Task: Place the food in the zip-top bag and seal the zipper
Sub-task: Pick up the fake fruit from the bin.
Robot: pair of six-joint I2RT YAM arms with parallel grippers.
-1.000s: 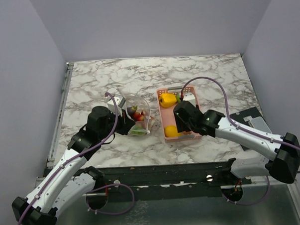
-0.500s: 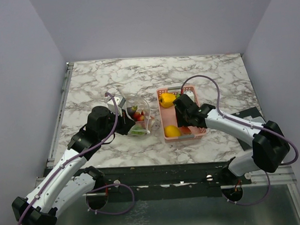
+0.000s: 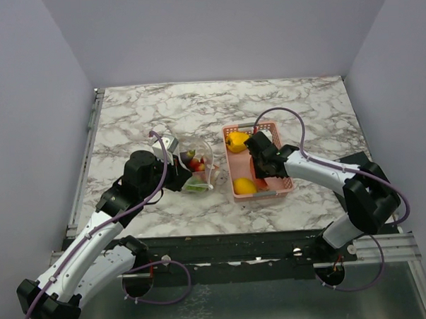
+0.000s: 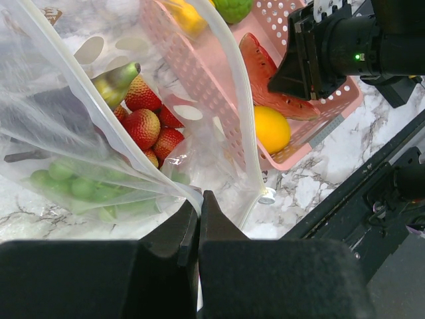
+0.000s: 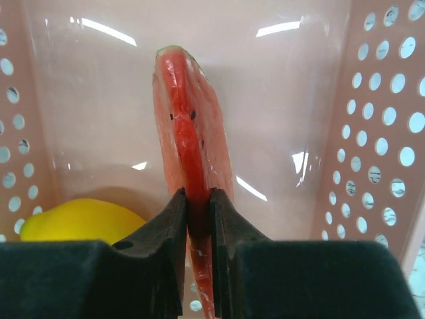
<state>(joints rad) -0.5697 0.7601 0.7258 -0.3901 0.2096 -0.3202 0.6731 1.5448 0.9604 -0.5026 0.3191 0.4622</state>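
**A:** What's the right gripper (image 5: 198,199) doing rn?

**B:** It's clamping a melon slice (image 5: 189,133), jaws pressing both flat faces w/ the thin edge running up between them. It's gripping across the narrow way, prob. because the slice is too wide the other way.

**A:** Where's the slice sitting?

**B:** Inside the pink basket (image 5: 378,133), low against the floor. It's not looking lifted yet, tho I can't say for sure. A yellow fruit (image 5: 80,222) is lying just beside it, to the left in the wrist view.

**A:** And the left gripper (image 4: 199,206)?

**B:** It's pinching the near edge of the bag (image 4: 60,126), jaws closed on the plastic. I'm reading that as holding the mouth open toward the basket so the other arm is getting a clear drop-in.

**A:** Anything in the bag?

**B:** Yes, strawberries (image 4: 143,126) and green grapes (image 4: 73,189) are lying inside, plus sth dark I can't make out. The zipper strip (image 4: 240,113) is arching up, unsealed.

**A:** Layout overall?

**B:** The bag is resting on the marble surface (image 3: 197,111), just beside the basket's left wall. That's a short carry for the slice.

**A:** Progress?

**B:** I'm guessing partway: fruit is waiting in the basket, incl. a yellow pepper (image 3: 237,141), and sealing is coming last.
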